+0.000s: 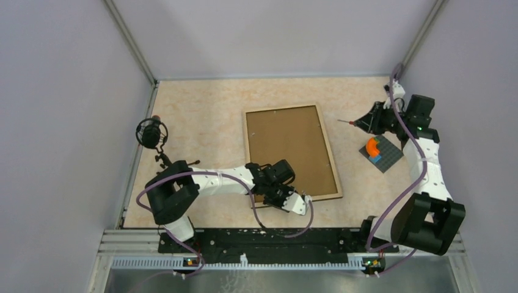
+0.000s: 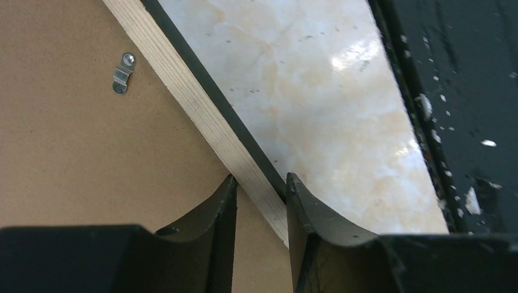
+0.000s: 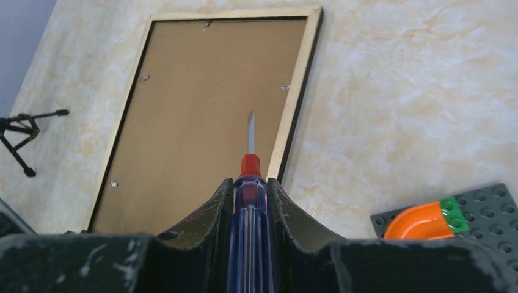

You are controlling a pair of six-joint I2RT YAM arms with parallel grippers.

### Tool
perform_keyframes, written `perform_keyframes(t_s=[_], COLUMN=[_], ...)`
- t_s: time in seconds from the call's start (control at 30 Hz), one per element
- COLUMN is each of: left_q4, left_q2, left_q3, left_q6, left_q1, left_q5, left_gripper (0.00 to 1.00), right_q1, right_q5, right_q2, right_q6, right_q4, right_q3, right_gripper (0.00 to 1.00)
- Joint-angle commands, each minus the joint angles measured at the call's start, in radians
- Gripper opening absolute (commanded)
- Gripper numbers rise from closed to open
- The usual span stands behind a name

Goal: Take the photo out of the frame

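Top view first: the frame (image 1: 291, 152) lies flat on the marbled surface (image 1: 201, 110), brown board back facing up, between the two arms. Its near edge runs right under the left tool (image 2: 261, 178). That arm hides the contact from above, but the left wrist camera shows what the top view cannot. The pale wooden rail with its black outer edge runs diagonally between the two dark fingers (image 2: 223, 220). One finger sits over the board and the other over the outer edge, with the jaws narrowed to about the rail's width. Whether they actually press on the wood, I cannot tell. Ahead of this tool and to its left, a small metal clip (image 2: 123, 73) sits on the board, too small to make out from above. Over on the right, the right tool (image 3: 250, 181) is clamped firmly on a screwdriver (image 3: 249, 232) with a clear blue handle and red collar, its flat blade pointing straight ahead of the fingers. Through the wrist camera the blade seems to overlap the frame's brown board. The top view corrects that, showing the tip over bare surface, short of the frame. Just below this tool in the top view lies a grey studded plate (image 3: 488, 207) carrying an orange curved piece (image 3: 421, 223).
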Motion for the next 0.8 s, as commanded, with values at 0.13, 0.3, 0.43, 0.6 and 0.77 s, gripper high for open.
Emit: perform_keyframes(t_s=[0.13,0.3,0.43,0.6,0.77], left_q4=[-0.289,-0.271,-0.207,-0.147,-0.108], left_q2=[-0.028,-0.073,-0.108,-0.118,-0.124], left_q3=[-0.105,-0.125,-0.106,-0.067,-0.05], left_q6=[0.101,0.066,-0.029,-0.115,-0.133], left_q1=[0.03,0.055,0.056,0.056,0.059], left_q5=[0.125,0.138,0.136,0.093,0.058], left_gripper=[0.36,0.46,0.66,0.77,0.94], right_q1=[0.195,0.268,0.354,0.413,0.476], right_q5=[0.132,0.228,0.317,0.361,0.41], right_q2=[-0.002,-0.045,-0.089,-0.123,-0.134], right_q6=[-0.227,-0.302,-0.357,-0.424,-0.464], right_q4=[-0.161,-0.241,-0.285,-0.358,-0.417], right_q3=[0.004,-0.013,-0.055,-0.087,-0.093], right_gripper=[0.0,0.0,0.0,0.0,0.0])
